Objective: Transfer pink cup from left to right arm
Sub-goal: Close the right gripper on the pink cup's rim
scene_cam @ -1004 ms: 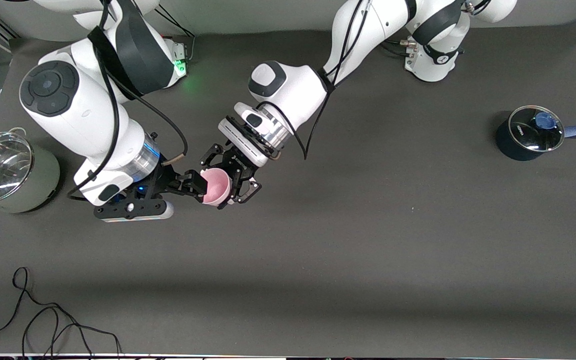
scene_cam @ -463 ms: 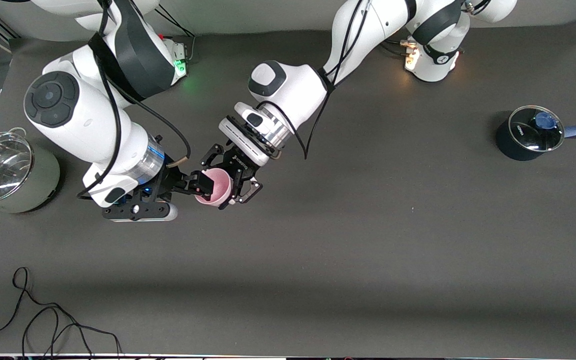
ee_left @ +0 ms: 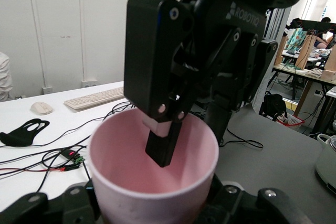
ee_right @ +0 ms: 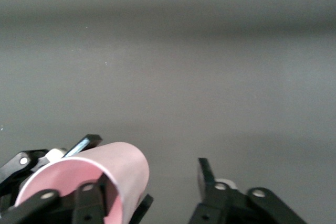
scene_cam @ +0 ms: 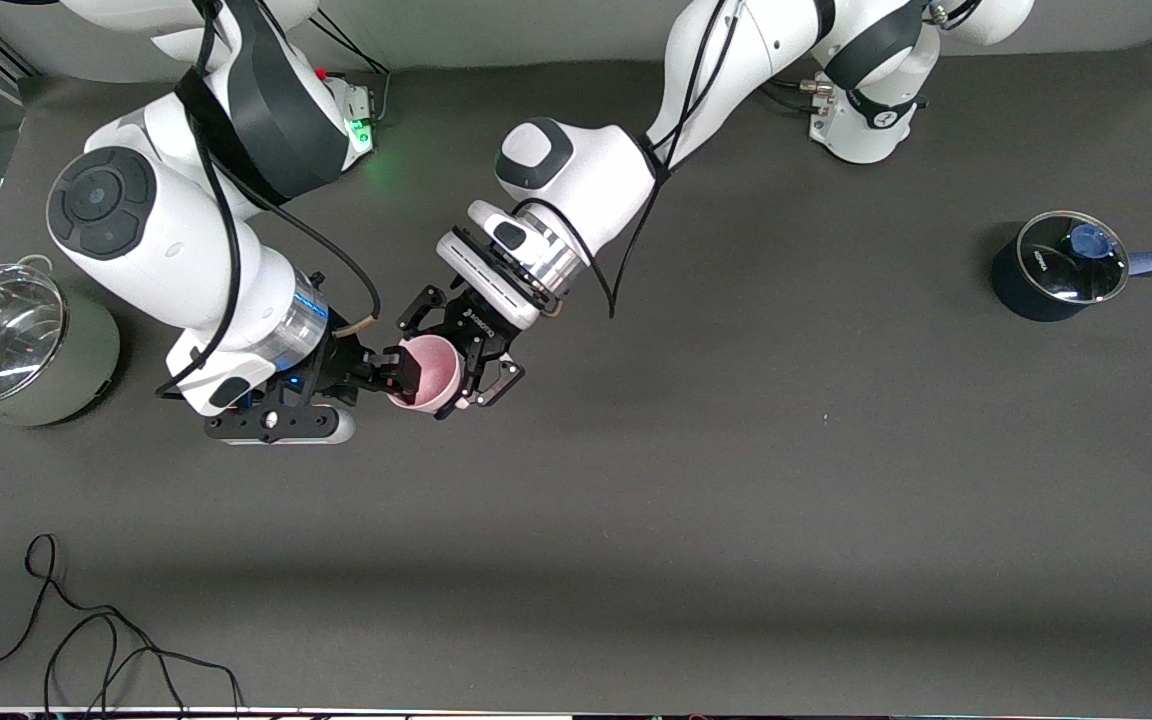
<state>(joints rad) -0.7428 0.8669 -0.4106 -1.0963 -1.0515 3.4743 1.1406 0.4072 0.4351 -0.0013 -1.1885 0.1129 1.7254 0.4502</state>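
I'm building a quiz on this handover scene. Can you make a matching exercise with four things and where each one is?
Things:
1. pink cup
2. grey-green pot with a glass lid
3. dark blue saucepan
4. black cable

Places:
a. on the table at the left arm's end
b. held in the left gripper, above the table
c. on the table at the right arm's end
d. on the table, nearest the front camera

Pairs: 1-b, 2-c, 3-a, 4-d
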